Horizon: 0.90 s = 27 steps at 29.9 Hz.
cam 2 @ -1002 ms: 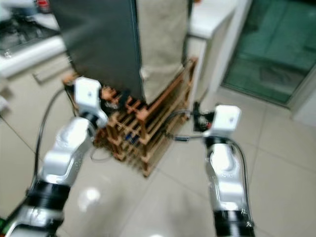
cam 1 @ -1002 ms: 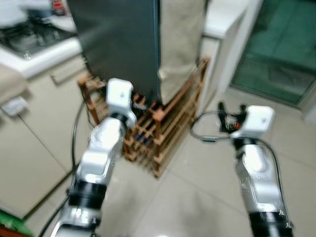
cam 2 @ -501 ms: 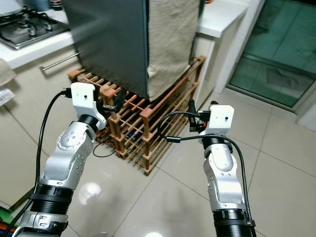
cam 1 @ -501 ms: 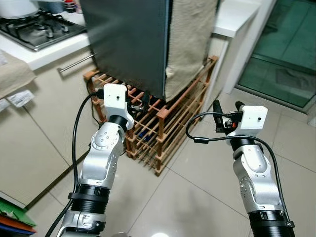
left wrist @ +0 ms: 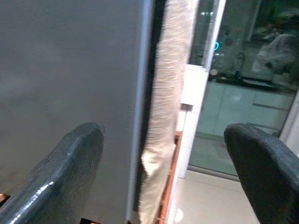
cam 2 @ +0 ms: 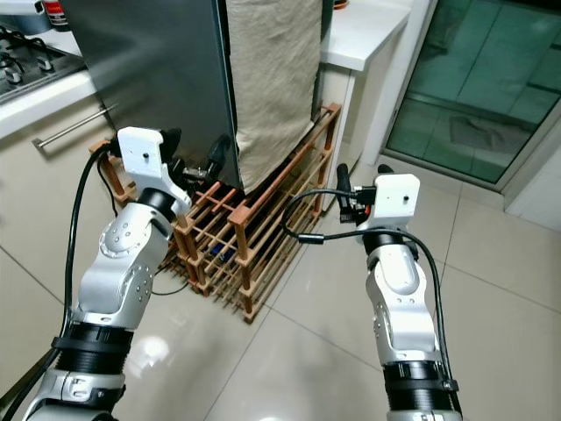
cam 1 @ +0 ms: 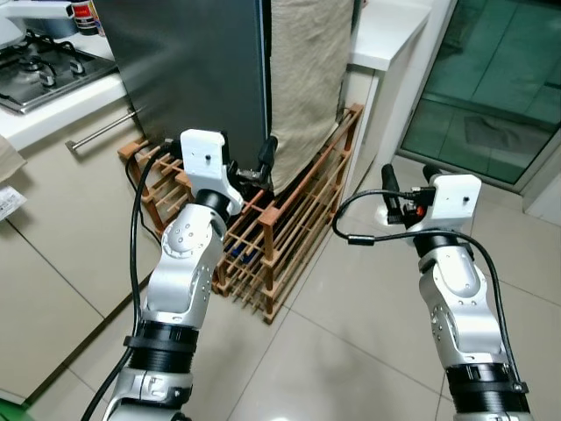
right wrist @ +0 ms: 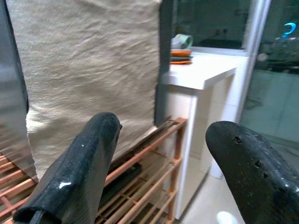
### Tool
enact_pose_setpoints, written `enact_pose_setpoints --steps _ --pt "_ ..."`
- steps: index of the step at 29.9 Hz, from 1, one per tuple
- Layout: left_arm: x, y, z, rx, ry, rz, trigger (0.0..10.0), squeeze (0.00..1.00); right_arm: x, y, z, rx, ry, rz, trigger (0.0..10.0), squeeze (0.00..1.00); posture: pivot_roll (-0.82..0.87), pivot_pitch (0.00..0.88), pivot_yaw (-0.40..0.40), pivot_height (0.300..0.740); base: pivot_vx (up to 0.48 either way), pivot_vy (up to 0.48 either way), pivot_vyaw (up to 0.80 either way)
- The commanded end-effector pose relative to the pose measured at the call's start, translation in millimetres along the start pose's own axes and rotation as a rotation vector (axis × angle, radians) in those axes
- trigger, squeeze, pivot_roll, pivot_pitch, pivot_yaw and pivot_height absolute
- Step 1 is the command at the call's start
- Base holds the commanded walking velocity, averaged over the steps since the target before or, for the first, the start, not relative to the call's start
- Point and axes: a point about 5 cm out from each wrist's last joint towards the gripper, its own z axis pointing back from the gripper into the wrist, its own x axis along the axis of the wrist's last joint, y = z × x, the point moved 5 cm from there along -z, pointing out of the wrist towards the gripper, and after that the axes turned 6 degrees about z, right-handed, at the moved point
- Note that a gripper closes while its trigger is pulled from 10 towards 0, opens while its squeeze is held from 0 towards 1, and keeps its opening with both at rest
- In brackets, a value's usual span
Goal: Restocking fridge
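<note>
Fridge (cam 1: pixel 197 70) stood dark grey, door shut, on a wooden slat rack (cam 1: pixel 289 219), w/ a beige cloth (cam 1: pixel 307 79) hung down its side facing the white counter (cam 1: pixel 386 31). Stove (cam 1: pixel 35 57) & a cabinet w/ bar handle (cam 1: pixel 101 132) sat to its left.

Change vs half a sec earlier: whole view shifted, fridge corner closer & more central, so mostly camera/body moving in, not the things. Left gripper (cam 1: pixel 254 167) had come up nearer the fridge's front corner; fingers spread, empty. Left wrist view showed the fridge edge (left wrist: pixel 140 107) between the two pads (left wrist: pixel 74 172), not touching as far as I could tell. Right gripper (cam 1: pixel 405 180) hung out over the tiled floor (cam 1: pixel 351 351), near the rack end, fingers apart & holding nothing; right wrist view looked at the cloth and counter beyond.

Meaning for task: prob. still approach phase – lining up left claw on the door edge to pull it open. No stock items in either claw, so restocking proper hadn't begun. Cloth may get in the way.
</note>
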Motion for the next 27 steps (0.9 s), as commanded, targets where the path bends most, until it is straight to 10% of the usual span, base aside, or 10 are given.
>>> enact_pose_setpoints --steps 1,16,27 --pt "6.8 3.5 -1.1 0.012 -0.024 0.003 10.0 0.00 3.3 -0.7 -1.9 0.005 -0.011 0.006 10.0 0.00 -0.09 0.000 -0.005 0.740 0.480 0.000 0.00" --pt "-7.7 30.7 -0.8 0.103 0.069 -0.085 10.0 0.00 2.7 5.6 -0.7 -0.008 -0.019 -0.020 10.0 0.00 -0.08 0.000 0.044 0.740 0.064 0.000 0.00" --pt "-9.4 24.7 -2.7 0.076 0.082 -0.057 10.0 0.00 -4.7 -5.0 7.8 -0.067 0.003 -0.033 10.0 0.00 -0.09 0.000 0.045 0.740 0.000 0.000 -0.74"
